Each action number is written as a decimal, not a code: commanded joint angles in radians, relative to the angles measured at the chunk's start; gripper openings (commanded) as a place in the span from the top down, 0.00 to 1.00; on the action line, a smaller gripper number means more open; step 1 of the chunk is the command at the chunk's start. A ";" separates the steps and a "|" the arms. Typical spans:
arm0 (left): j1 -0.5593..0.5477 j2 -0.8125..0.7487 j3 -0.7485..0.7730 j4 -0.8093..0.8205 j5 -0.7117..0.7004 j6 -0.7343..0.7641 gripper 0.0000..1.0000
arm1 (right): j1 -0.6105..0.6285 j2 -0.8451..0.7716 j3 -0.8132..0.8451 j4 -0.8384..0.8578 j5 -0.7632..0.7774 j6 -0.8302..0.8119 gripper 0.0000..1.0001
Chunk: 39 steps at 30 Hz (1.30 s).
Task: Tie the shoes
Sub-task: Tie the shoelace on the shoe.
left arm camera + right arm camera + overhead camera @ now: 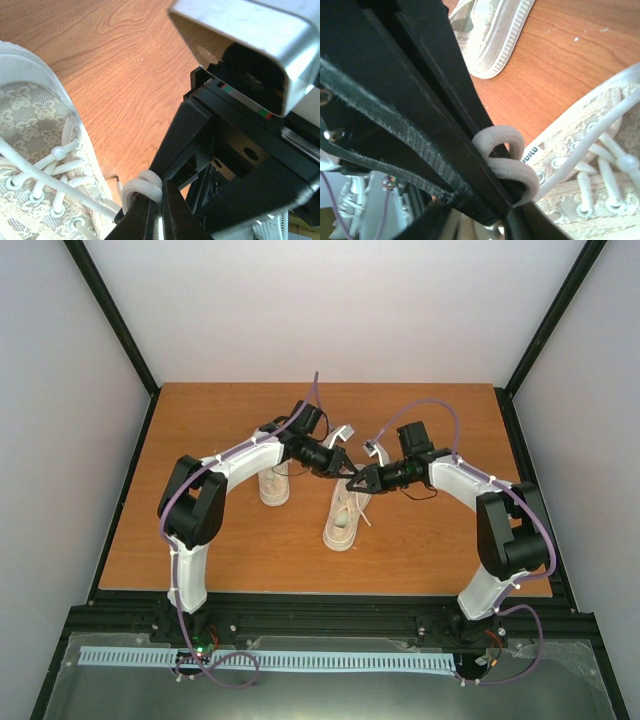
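The left tool [154, 212] is shut tight, its black fingers pinching a bent loop of thin white lace [142, 187]. The right tool [360, 481] comes in tip to tip against it from the right. In the right wrist view its dark fingers stand narrow on either side of the same lace, but I cannot tell whether they have bitten on it yet. From the pinch the lace runs down to the eyelets of the cream mesh low-top sneaker [343, 518], which lies just below both tools, on their near side. Its long axis runs near to far across the brown wooden bench [420, 550], with the rounded toe apparently away from the arm bases. The two tools meet over its far end, neither clearly nearer. The coming pull likely goes sideways, across that axis. The second cream sneaker [274, 485] stands apart to the left, under the left arm.
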State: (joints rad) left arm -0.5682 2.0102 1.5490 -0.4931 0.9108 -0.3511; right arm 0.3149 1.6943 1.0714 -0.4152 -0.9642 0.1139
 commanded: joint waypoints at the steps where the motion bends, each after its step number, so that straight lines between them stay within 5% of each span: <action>1: 0.002 -0.013 0.041 0.016 0.007 -0.019 0.99 | 0.004 -0.033 -0.010 0.031 0.036 0.001 0.83; 6: 0.004 -0.027 0.033 0.016 -0.037 -0.029 0.93 | 0.003 -0.045 -0.021 0.036 0.057 0.008 0.97; 10: 0.026 -0.092 -0.003 0.026 -0.181 -0.048 0.62 | 0.003 -0.049 -0.026 0.035 0.048 0.016 0.97; 12: 0.050 -0.153 -0.058 0.076 -0.239 -0.069 0.36 | 0.001 -0.048 -0.026 0.031 0.040 0.018 0.97; 14: 0.063 -0.217 -0.101 0.095 -0.276 -0.053 0.26 | -0.001 -0.047 -0.022 0.023 0.031 0.021 0.97; 17: 0.062 -0.307 -0.170 0.112 -0.300 0.008 0.28 | -0.018 -0.044 -0.019 0.015 0.009 0.044 0.97; 24: -0.037 -0.355 -0.317 0.155 -0.288 0.080 0.58 | -0.058 -0.032 0.001 0.009 -0.081 0.120 0.97; 39: -0.118 -0.238 -0.325 0.299 -0.368 0.066 0.74 | -0.069 0.009 0.009 -0.042 -0.150 0.163 0.97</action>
State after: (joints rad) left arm -0.6827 1.7527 1.2057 -0.2470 0.5636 -0.3058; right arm 0.2508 1.6905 1.0576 -0.4530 -1.0485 0.2565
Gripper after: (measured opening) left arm 0.261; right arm 0.029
